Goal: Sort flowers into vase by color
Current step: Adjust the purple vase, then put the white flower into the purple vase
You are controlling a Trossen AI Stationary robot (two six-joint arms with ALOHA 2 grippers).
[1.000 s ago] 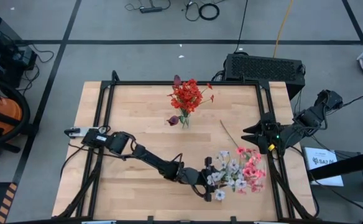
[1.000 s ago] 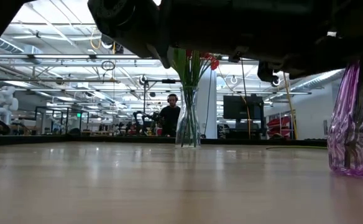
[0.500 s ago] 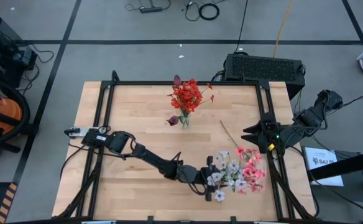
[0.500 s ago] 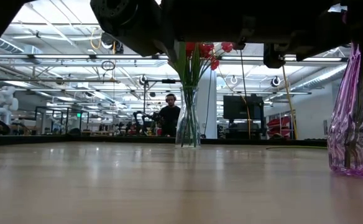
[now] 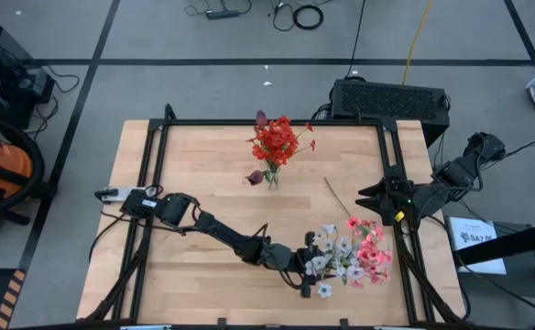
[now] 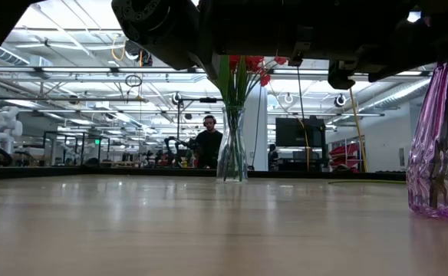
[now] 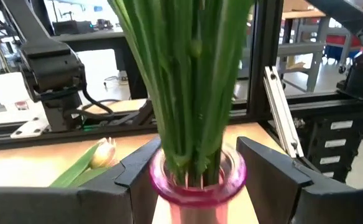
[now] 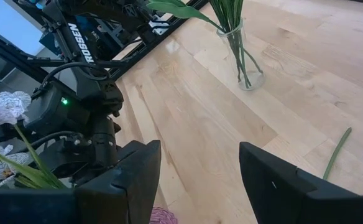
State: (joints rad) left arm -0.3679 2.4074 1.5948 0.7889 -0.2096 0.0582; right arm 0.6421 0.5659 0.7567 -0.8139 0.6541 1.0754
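Observation:
A pink glass vase [image 5: 339,266] stands near the table's right near corner and holds pink and white flowers [image 5: 359,255]. In the low view the pink vase [image 6: 439,153] stands upright on its base. My left gripper [image 5: 309,262] reaches it from the table's left and is part open around it; in the left wrist view my left gripper [image 7: 197,155] frames the green stems [image 7: 191,81]. A clear vase [image 5: 272,176] with red flowers [image 5: 275,142] stands at mid-table. One loose pink-budded flower [image 5: 338,203] lies flat on the table. My right gripper [image 8: 197,186] waits open at the table's right edge. My left gripper stands open around the pink vase's neck, just under the rim [image 7: 197,183], without gripping it. The fingers come in level from the table's left, one on each side of the neck. The vase stays upright with its base [image 6: 439,211] on the table.
The black frame rail [image 5: 391,174] runs along the table's right side next to my right arm [image 5: 432,192]. The loose flower's bud [image 7: 102,152] lies just beyond the pink vase. Bare wood [image 5: 194,156] spreads over the table's left and far parts.
The pink vase, upright on the table, has kept its place, and my left arm has barely moved. My right arm has kept still.

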